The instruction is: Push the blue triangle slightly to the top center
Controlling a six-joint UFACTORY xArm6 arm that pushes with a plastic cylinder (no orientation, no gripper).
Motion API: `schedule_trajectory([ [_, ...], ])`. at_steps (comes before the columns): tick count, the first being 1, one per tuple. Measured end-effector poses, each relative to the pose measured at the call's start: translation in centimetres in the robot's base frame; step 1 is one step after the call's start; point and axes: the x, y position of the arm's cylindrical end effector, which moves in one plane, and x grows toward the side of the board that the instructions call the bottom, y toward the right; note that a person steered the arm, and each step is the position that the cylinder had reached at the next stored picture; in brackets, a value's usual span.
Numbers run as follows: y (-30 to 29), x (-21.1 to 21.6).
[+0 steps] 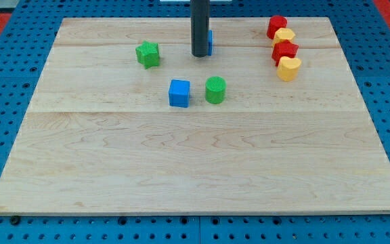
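My dark rod comes down from the view's top, and my tip [200, 54] rests on the board near the top centre. A blue block [210, 42], the blue triangle, is mostly hidden behind the rod; only a thin blue sliver shows at the rod's right side, touching or very close to it. Its shape cannot be made out here.
A green star [147, 54] lies left of my tip. A blue cube [179, 93] and a green cylinder [215, 89] sit side by side below it. At the top right, a red block [276, 26], a yellow block [285, 36], a red block [284, 51] and a yellow heart-like block [289, 68] form a line.
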Motion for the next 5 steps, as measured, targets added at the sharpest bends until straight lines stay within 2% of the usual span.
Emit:
schedule_trajectory([
  [5, 0.4, -3.4],
])
